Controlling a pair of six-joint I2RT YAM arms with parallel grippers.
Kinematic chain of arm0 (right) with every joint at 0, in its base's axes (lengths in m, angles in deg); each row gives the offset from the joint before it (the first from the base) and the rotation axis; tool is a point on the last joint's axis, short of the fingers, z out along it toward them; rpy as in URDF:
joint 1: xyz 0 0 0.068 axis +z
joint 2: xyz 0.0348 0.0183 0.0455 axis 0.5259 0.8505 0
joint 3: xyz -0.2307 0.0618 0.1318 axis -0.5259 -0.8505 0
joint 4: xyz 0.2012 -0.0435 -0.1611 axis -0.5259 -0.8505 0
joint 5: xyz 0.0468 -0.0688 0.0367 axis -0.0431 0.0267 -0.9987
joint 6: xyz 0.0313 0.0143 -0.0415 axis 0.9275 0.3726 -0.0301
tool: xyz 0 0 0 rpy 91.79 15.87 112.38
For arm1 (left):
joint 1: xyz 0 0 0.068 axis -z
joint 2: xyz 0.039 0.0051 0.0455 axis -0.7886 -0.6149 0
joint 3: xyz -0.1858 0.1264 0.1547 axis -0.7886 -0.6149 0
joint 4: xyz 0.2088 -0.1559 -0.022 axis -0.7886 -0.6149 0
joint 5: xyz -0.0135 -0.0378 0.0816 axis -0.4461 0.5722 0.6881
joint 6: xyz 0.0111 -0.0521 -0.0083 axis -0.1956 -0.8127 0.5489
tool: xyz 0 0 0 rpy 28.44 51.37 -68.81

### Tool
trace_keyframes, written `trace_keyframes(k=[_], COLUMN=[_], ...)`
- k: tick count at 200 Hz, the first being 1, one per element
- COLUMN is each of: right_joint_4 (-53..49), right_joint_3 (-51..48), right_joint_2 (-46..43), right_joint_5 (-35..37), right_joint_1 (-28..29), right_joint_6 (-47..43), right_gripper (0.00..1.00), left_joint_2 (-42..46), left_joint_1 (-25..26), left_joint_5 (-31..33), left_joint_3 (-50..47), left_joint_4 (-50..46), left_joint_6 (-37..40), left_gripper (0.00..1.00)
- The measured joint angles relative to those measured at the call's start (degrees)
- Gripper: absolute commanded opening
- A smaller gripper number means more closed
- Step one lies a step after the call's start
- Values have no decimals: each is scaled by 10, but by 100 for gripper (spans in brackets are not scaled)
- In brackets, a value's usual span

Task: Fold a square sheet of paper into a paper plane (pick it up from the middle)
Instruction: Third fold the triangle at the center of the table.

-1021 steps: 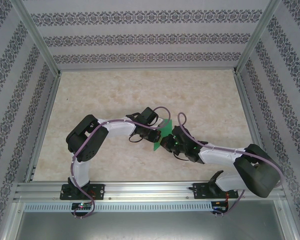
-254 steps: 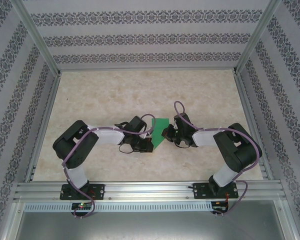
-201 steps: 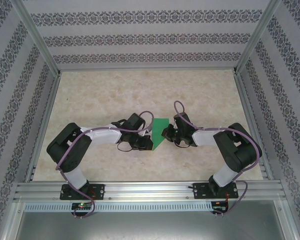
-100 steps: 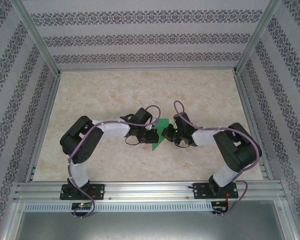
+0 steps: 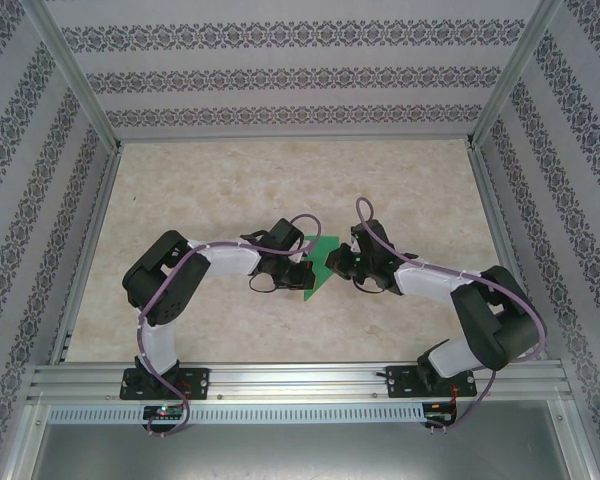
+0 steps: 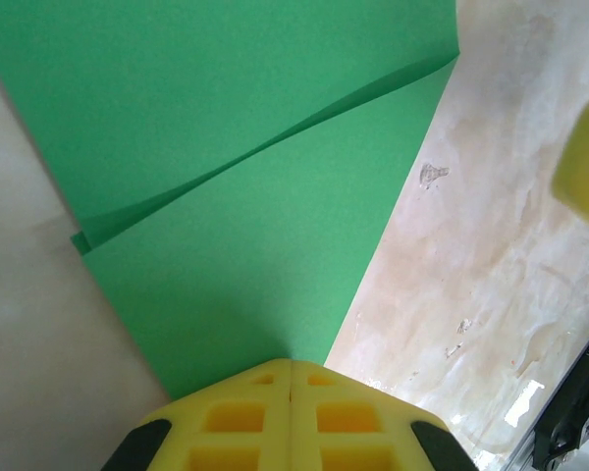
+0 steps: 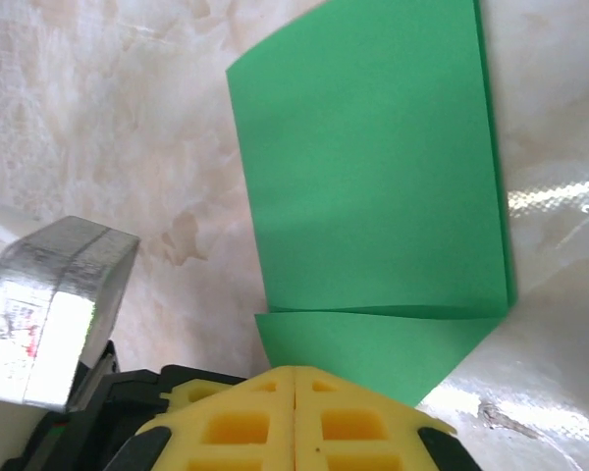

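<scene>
1. Left gripper [image 6: 292, 373] is clamping shut on the square sheet of paper [image 5: 319, 270], mid-frame in the top view, after sliding inward.
2. Right gripper [image 7: 294, 381] is pinching the opposite edge, its elbow [image 5: 500, 320] swinging rightward.
3. Together they are probably setting a fold [image 6: 265, 147].
</scene>
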Motion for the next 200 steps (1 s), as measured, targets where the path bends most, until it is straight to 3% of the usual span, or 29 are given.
trace_keyframes(k=[58,97,200], right_joint_4=[16,24,34], right_joint_3=[10,12,15], right_joint_2=[88,93,112], right_joint_5=[-20,-24,-85], right_joint_1=[11,5,-77], right_joint_6=[-7,-15,-55], right_gripper=[4,5,7], left_joint_2=[0,0,17], left_joint_1=[0,0,0], left_joint_5=[2,4,22], left_joint_3=[2,2,-25], left_joint_4=[-6,-7,18], left_joint_6=[16,25,43], left_gripper=[5,3,2])
